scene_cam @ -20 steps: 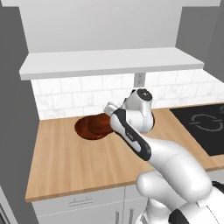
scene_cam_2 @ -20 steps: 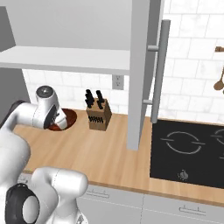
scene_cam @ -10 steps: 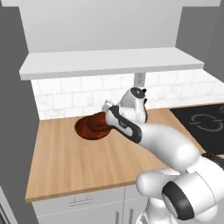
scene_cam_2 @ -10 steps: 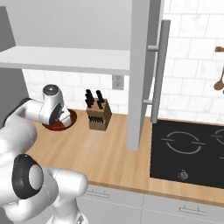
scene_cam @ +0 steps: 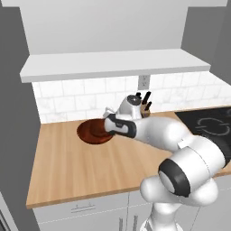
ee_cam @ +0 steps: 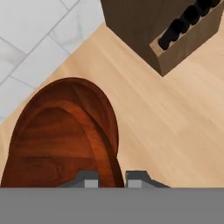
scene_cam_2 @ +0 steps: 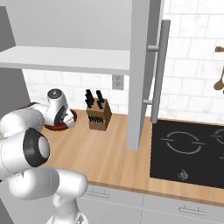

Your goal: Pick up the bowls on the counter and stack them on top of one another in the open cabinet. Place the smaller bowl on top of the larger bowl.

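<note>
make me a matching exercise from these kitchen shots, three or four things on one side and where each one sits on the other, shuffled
Things:
1. bowl
2. knife block
3. stovetop
4. open cabinet

Places:
A. on the wall above the counter
B. set into the counter's far right
C. on the counter's left, by the tiled wall, with the tool at its rim
D. on the counter below the wall socket

Pairs: 1-C, 2-D, 3-B, 4-A
</note>
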